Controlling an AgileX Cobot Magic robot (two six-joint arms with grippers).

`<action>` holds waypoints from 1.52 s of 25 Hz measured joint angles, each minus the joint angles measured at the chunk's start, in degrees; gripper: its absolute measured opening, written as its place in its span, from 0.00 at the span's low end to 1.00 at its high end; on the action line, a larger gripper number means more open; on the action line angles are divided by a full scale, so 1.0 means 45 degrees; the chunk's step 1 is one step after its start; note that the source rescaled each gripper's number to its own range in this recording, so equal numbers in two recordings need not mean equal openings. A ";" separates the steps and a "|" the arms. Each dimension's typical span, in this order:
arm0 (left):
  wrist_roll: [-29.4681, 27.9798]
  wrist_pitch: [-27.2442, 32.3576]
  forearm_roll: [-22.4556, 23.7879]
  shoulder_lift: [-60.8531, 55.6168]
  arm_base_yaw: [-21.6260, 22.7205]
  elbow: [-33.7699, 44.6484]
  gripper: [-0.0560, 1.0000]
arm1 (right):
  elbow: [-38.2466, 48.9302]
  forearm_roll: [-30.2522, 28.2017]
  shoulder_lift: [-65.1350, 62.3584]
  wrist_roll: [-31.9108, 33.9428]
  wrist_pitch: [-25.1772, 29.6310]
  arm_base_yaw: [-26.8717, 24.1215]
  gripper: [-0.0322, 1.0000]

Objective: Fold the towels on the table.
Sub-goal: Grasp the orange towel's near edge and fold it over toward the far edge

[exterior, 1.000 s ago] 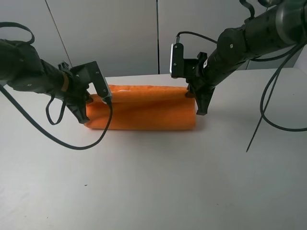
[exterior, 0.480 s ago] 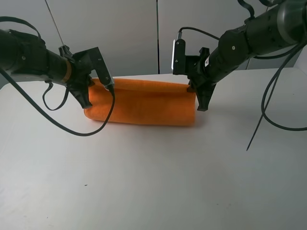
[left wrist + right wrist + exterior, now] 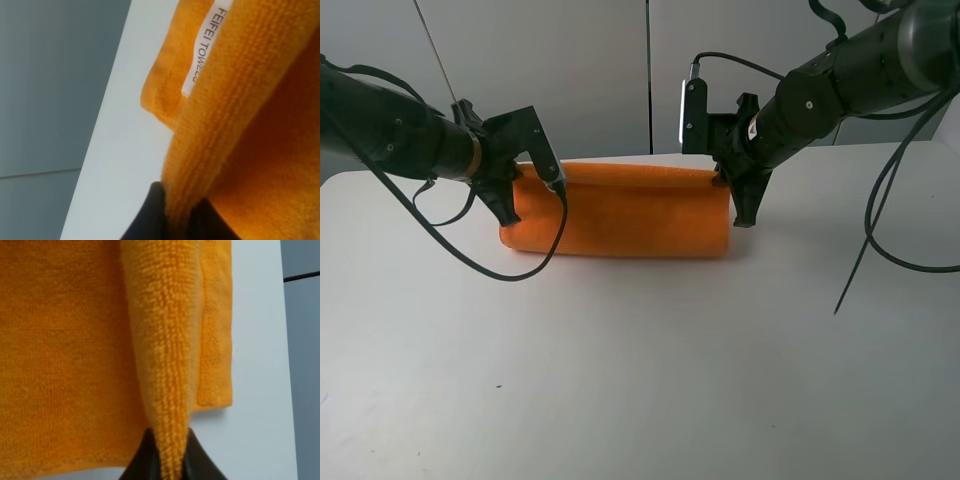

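The orange towel lies folded over on the white table, its lifted edge carried toward the far side. My left gripper is shut on the towel's left edge; the left wrist view shows the terry fold pinched between the dark fingertips, with the white label on the layer beneath. My right gripper is shut on the towel's right edge; the right wrist view shows the fold clamped between the fingertips.
Grey wall panels stand behind the table's far edge. Black cables hang from both arms, one loop near the towel's left end, another on the right. Bare table top spreads in front of the towel.
Both grippers have carried the towel's held edge up and toward the far side. The left gripper rose and shifted slightly right. The fold has rolled back over the lower layer.
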 joint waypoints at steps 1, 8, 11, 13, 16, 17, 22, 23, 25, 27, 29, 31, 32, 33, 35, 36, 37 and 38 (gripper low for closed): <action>-0.0305 0.0029 0.0232 0.0135 0.0000 -0.0126 0.05 | 0.0000 -0.0121 0.0000 0.0025 -0.0028 0.0000 0.03; -0.1250 0.0220 0.0593 0.0867 -0.0025 -0.0641 0.05 | -0.0083 -0.0673 0.0272 0.0305 -0.0449 -0.0227 0.03; -0.1340 0.0220 0.0593 0.1071 -0.0074 -0.0656 0.05 | -0.0109 -0.0758 0.0552 0.0363 -0.0482 -0.0307 0.03; -0.1420 0.0220 0.0593 0.1228 -0.0074 -0.0685 0.05 | -0.0109 -0.0758 0.0701 0.0373 -0.0563 -0.0314 0.03; -0.1420 0.0220 0.0593 0.1380 -0.0074 -0.0713 0.05 | -0.0109 -0.0758 0.0836 0.0394 -0.0640 -0.0335 0.03; -0.1420 0.0220 0.0593 0.1377 -0.0074 -0.0713 0.05 | -0.0109 -0.0758 0.0856 0.0394 -0.0663 -0.0335 0.03; -0.1420 0.0220 0.0593 0.1406 -0.0074 -0.0713 0.05 | -0.0109 -0.0758 0.0863 0.0579 -0.0742 -0.0335 0.03; -0.1420 0.0220 0.0593 0.1414 -0.0074 -0.0713 0.06 | -0.0109 -0.0758 0.0863 0.0578 -0.0742 -0.0335 0.03; -0.1420 0.0220 0.0593 0.1435 -0.0074 -0.0713 0.10 | -0.0109 -0.0758 0.0863 0.0578 -0.0765 -0.0341 0.03; -0.1420 0.0442 0.0593 0.1444 -0.0074 -0.0713 0.19 | -0.0109 -0.0784 0.0863 0.0578 -0.0719 -0.0364 0.07; -0.1438 0.0963 0.0568 0.1464 0.0014 -0.0713 0.35 | -0.0109 -0.0940 0.0863 0.0578 -0.0407 -0.0480 0.16; -0.1468 0.1272 0.0548 0.1464 0.0142 -0.0713 0.50 | -0.0109 -0.1012 0.0863 0.0578 -0.0271 -0.0578 0.29; -0.1494 0.1363 0.0548 0.1464 0.0142 -0.0713 0.58 | -0.0109 -0.1039 0.0863 0.0578 -0.0271 -0.0565 0.37; -0.1494 0.1363 0.0548 0.1464 0.0142 -0.0713 0.65 | -0.0109 -0.1039 0.0863 0.0578 -0.0271 -0.0565 0.45; -0.1494 0.1363 0.0548 0.1464 0.0142 -0.0713 0.74 | -0.0109 -0.1039 0.0863 0.0578 -0.0333 -0.0565 0.60; -0.1494 0.1363 0.0548 0.1464 0.0142 -0.0713 0.75 | -0.0109 -0.1039 0.0863 0.0578 -0.0395 -0.0565 0.68; -0.1494 0.1363 0.0548 0.1464 0.0142 -0.0713 0.76 | -0.0109 -0.1039 0.0863 0.0578 -0.0480 -0.0565 0.75; -0.1494 0.1363 0.0548 0.1464 0.0142 -0.0713 0.77 | -0.0109 -0.1039 0.0863 0.0605 -0.0538 -0.0565 0.81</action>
